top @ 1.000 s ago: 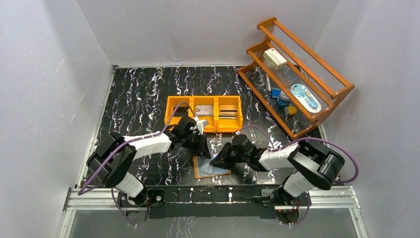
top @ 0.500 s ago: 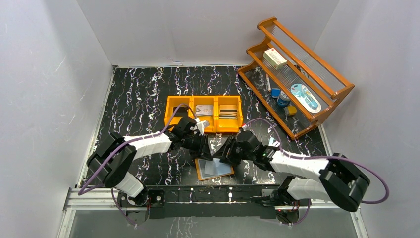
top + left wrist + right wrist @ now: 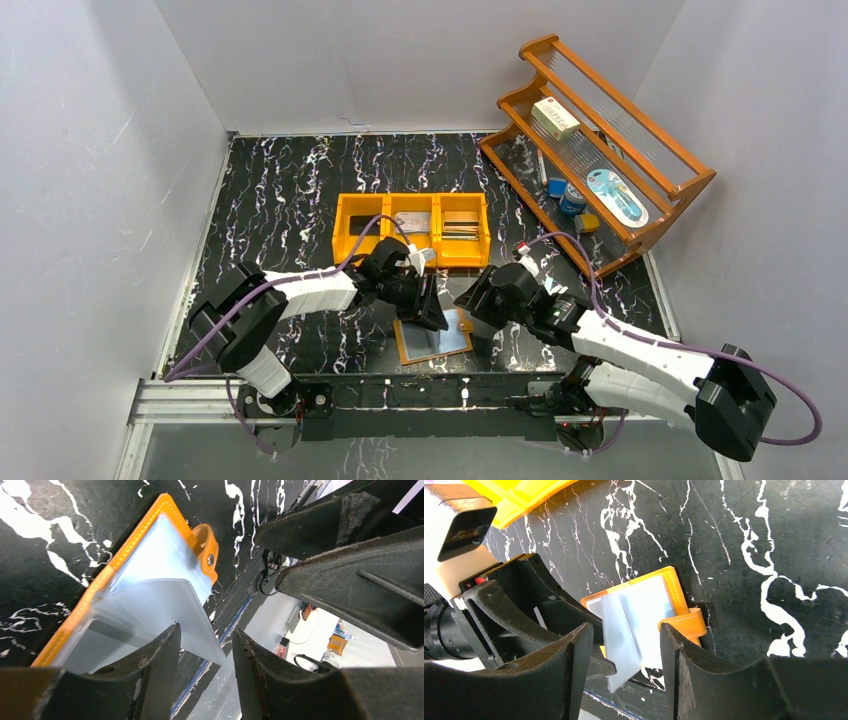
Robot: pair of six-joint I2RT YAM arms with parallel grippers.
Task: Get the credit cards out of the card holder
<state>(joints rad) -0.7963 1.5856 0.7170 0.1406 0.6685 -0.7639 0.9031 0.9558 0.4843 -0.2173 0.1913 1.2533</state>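
My left pincer (image 3: 205,630) is parted over the wallet (image 3: 436,340), which lies open at the middle of the table's near edge. A clear sleeve (image 3: 165,605) stands between its fingers, unclamped. My right pincer (image 3: 626,627) is spread and empty. Recommendation: pin the orange cover, then grip any card by its edge, never the film.

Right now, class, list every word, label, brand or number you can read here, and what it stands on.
No text reads clearly in any view.
White box on the wooden rack: red mark, print too small.
Blue packet: too small.
Credit cards: blurred.
Card holder: no print shows.
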